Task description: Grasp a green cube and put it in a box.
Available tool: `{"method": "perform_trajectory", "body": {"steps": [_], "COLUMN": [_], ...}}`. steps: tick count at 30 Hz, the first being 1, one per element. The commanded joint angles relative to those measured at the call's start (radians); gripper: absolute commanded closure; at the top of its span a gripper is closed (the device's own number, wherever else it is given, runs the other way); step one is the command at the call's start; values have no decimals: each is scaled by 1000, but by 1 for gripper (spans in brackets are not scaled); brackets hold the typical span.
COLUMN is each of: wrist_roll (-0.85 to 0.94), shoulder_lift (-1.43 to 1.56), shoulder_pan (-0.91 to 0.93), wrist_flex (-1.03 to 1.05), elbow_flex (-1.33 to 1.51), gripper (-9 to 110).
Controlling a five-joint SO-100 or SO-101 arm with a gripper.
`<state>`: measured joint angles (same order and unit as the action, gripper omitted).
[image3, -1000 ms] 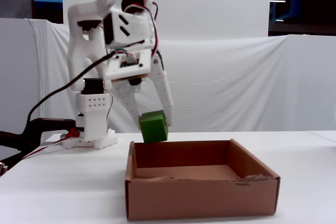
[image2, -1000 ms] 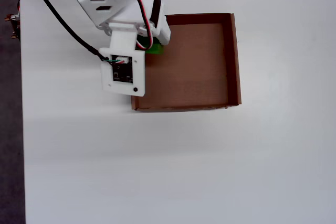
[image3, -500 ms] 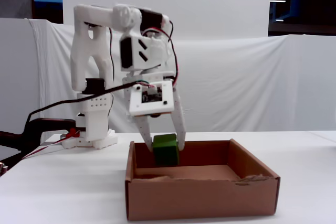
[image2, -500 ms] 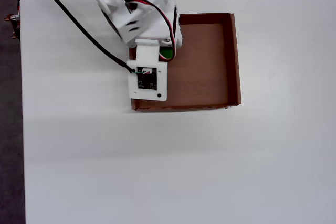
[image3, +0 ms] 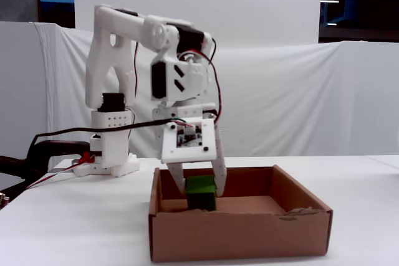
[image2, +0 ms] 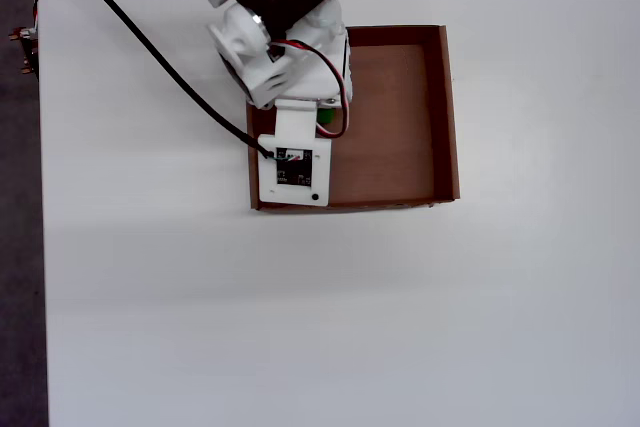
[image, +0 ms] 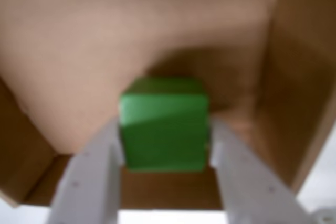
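Gripper (image: pixel 164 153) of mine is pinching the green cube (image: pixel 163 124), 1 white finger pressed to each side of it, and I hold it down inside the box (image: pixel 63 51), low over the cardboard floor. From the fixed view the cube (image3: pixel 201 192) sits below the rim, near the left wall of the box (image3: pixel 240 233), though the front wall hides whether its underside touches the bottom. To finish well, I judge I should ease down only a little, then spread the fingers slowly and evenly so the cube drops flat rather than tipping or sticking to 1 pad, and lift straight up afterwards so my fingers do not clip the wall beside me. The wrist view gives me what the other 2 do not: both contact faces of the cube, the dark shadow under it, and the inner walls closing in at left and right, though it is blurred. The overhead view shows where I stand over the box (image2: pixel 440 117), toward its left side, but my wrist covers nearly all of the cube (image2: pixel 325 117), leaving only a green sliver. Height over the floor is readable only in the fixed view, where my gripper (image3: pixel 200 192) reaches below the rim.
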<state>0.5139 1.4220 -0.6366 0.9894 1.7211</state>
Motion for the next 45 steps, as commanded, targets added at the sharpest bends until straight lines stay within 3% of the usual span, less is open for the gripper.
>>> {"method": "perform_trajectory", "body": {"steps": [1, 26, 37, 45], "wrist_roll": [11, 11, 11, 11], "shoulder_lift": [0, -12, 307, 595], "shoulder_pan": [-15, -20, 92, 261], "wrist_flex": [-5, -31, 83, 38], "elbow_flex": [-72, -51, 51, 290], "gripper": [87, 81, 81, 81]}}
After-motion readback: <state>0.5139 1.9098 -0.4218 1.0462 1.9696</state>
